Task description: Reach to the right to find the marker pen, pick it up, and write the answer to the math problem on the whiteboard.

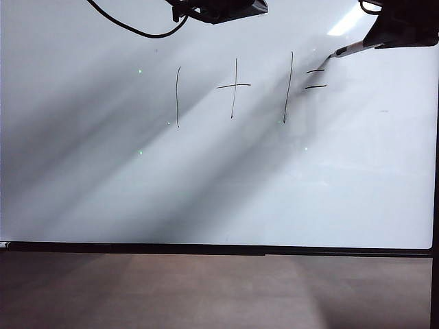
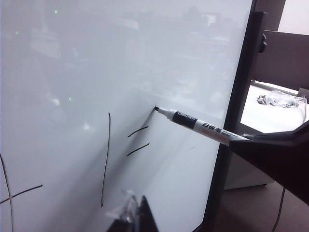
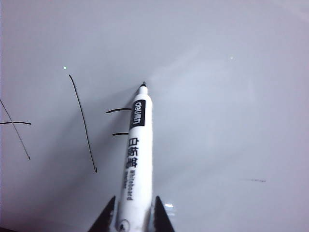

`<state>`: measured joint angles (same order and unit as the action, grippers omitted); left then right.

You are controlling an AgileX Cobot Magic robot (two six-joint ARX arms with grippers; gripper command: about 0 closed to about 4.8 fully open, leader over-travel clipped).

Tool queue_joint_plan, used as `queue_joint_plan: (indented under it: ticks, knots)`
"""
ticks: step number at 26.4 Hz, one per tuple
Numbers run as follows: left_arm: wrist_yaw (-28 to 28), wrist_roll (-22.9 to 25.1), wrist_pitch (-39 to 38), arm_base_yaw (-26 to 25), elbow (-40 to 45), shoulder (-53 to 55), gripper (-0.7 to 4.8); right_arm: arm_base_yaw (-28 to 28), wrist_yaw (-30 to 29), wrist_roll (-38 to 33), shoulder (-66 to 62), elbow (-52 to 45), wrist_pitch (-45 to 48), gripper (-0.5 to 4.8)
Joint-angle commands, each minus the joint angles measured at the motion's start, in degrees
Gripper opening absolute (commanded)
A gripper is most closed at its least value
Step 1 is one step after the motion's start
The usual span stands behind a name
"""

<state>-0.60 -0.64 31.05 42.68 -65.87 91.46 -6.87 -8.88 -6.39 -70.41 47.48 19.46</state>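
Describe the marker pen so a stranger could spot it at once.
Start at the whiteboard with the math problem. Past its two dashes, the right gripper is shut on the marker pen, tip at the board. It is the only white, printed stick there. The left gripper hangs nearby.

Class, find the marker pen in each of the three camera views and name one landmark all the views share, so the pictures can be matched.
Exterior view: marker pen near the top right corner, held by the right gripper, tip just above the two dashes.
Left wrist view: pen right of centre, slanting, tip at the whiteboard.
Right wrist view: pen centre bottom, between the jaws.
Shared landmark: the two dashes.
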Motion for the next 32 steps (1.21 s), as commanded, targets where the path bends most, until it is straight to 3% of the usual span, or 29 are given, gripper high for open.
queue_joint_plan:
  ticks: [1,12,32]
  knots:
    - [-0.1,0.4,0.6,0.1,-0.1,-0.2,-0.05,2.0,1.7,-0.2,0.4,0.3,1.7,-0.03]
    - [-0.1,0.4,0.3,0.1,-0.2,-0.2,-0.05,10.1,-1.9,-0.3,1.7,0.3,1.2,-0.03]
    - [-0.1,0.4,-0.3,0.1,-0.2,-0.2,-0.05,9.9,-2.8,-0.5,-0.2,-2.4,0.2,-0.03]
